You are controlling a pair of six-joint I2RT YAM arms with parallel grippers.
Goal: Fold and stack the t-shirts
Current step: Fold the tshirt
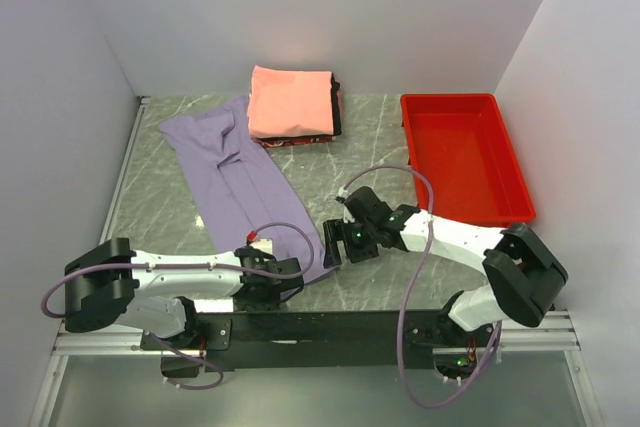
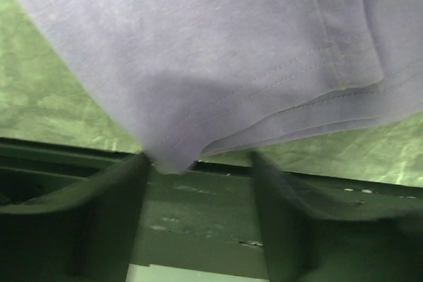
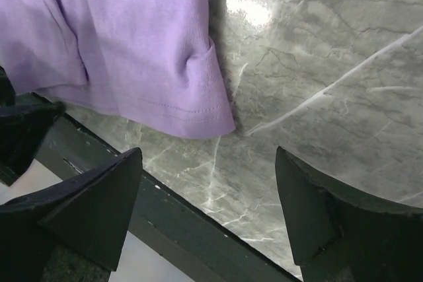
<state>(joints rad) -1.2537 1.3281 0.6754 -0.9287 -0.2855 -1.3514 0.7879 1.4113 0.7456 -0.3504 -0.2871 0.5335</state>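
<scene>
On the table (image 1: 375, 152), left end effector (image 2: 198, 160) and right end effector (image 3: 208, 156) gape empty at the near hem of the lavender t-shirt (image 1: 240, 182); pinching its corners seems next.

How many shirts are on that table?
4. A purple shirt lies spread at left; stacked at the back are a pink shirt on top, a black shirt edge and a dark red shirt lowest. Others may hide between them.
</scene>
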